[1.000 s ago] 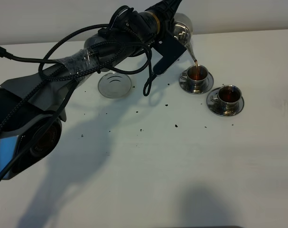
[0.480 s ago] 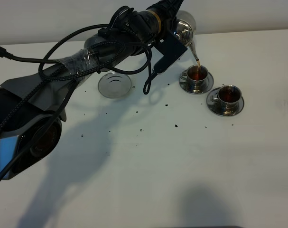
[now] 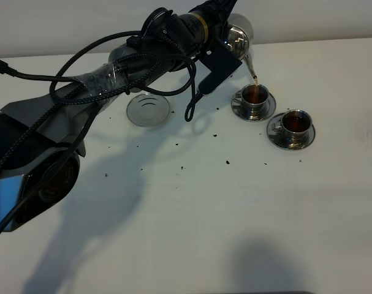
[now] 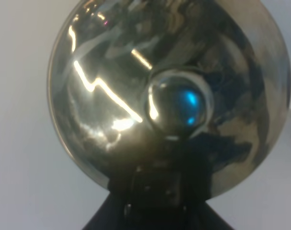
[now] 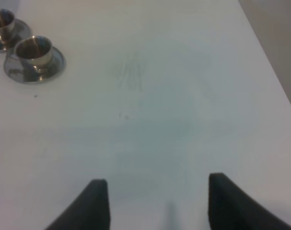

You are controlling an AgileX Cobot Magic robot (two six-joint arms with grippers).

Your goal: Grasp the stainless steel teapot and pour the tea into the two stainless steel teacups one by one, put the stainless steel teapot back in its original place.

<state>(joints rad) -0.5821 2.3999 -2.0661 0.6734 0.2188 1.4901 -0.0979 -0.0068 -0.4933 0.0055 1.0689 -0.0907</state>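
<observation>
The stainless steel teapot (image 3: 238, 35) hangs tilted above the table's far side, and its lid and knob (image 4: 178, 103) fill the left wrist view. My left gripper (image 4: 157, 194) is shut on its handle. A thin stream of tea (image 3: 255, 79) runs from the spout into the left teacup (image 3: 255, 96), which holds dark liquid. The right teacup (image 3: 295, 122) also holds tea and stands on its saucer (image 3: 277, 139). The round steel coaster (image 3: 148, 110) lies bare to the left. My right gripper (image 5: 157, 203) hovers open over bare table, away from both teacups (image 5: 34, 50).
Dark crumbs (image 3: 227, 162) are scattered over the white table (image 3: 235, 214). The left arm and its looping cables (image 3: 112, 73) stretch across the back left, above the coaster. A wall runs along the far edge.
The teapot has shifted slightly to the right over the left teacup and kept pouring. The cups and the coaster have not moved.
</observation>
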